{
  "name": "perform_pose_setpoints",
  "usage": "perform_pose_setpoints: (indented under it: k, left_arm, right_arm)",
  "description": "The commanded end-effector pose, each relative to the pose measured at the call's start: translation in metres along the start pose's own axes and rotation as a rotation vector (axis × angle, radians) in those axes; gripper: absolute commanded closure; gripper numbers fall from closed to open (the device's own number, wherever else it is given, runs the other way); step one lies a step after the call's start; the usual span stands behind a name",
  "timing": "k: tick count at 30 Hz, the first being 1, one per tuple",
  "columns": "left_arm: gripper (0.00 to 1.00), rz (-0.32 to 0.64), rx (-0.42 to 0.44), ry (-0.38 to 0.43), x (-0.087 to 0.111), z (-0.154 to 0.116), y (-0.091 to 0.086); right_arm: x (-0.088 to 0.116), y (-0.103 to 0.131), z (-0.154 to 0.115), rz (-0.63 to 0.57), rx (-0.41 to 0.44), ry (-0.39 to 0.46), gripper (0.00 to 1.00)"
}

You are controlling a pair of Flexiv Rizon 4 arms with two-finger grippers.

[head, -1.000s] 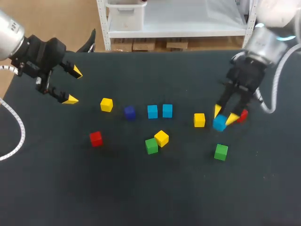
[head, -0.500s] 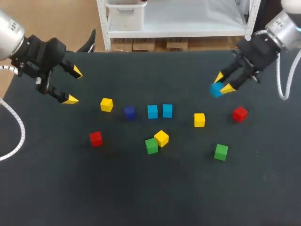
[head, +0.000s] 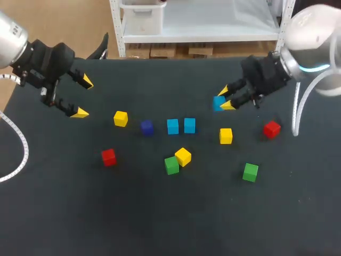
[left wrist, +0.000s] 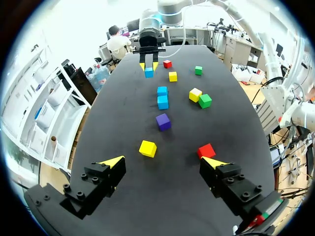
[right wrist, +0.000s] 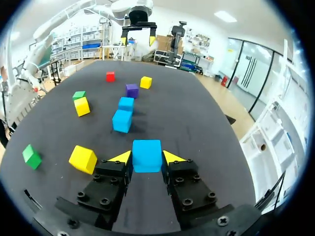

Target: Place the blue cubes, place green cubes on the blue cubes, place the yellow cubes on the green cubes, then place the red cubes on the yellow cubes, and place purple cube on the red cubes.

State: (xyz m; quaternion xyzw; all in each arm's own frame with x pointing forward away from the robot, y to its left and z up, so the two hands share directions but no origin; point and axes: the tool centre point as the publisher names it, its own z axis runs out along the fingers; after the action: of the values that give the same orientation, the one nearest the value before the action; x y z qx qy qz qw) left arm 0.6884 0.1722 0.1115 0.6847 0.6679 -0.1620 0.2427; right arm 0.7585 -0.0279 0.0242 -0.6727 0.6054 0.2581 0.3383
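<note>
With the right gripper (head: 226, 98), clamping a blue cube (head: 218, 102) from two sides, near two blue cubes (head: 172, 126) lying side by side. Holding the left gripper (head: 83, 97) spread apart at the left of the table (head: 160, 218).

Your head camera sits high behind the robot and looks down on the table (head: 160, 224), far enough back to take in most of its top; the left gripper (head: 83, 97) enters at 10 o'clock, the right gripper (head: 226, 98) at 2 o'clock; your left wrist camera looks out low along the table's length, with the right gripper far off at its fingers' 12 o'clock; your right wrist camera faces back the opposite way, close over the blue cube (right wrist: 146, 155) between its fingers; all three views share the purple cube (head: 147, 127).
</note>
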Motion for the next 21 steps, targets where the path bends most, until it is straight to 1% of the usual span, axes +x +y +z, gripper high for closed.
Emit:
perform_pose_setpoints:
  k: [1,6,11,17,21]
  left_arm:
    - [0.00,0.003,-0.003,-0.003,0.001,0.000,-0.001]
    - [0.00,0.003,-0.003,-0.003,0.001,0.000,-0.001]
    - [0.00,0.003,-0.003,-0.003,0.001,0.000,-0.001]
    - [0.00,0.003,-0.003,-0.003,0.001,0.000,-0.001]
    - [0.00,0.003,-0.003,-0.003,0.001,0.000,-0.001]
  right_arm:
    - [0.004,0.008,0.006,-0.003,0.110,-0.011,1.00]
    - [0.009,0.014,0.015,-0.006,0.101,-0.025,1.00]
    - [0.010,0.020,0.022,-0.002,0.084,-0.037,1.00]
    - [0.007,0.035,0.024,0.019,0.057,-0.034,1.00]
    - [0.003,0.048,0.021,0.038,0.044,-0.016,1.00]
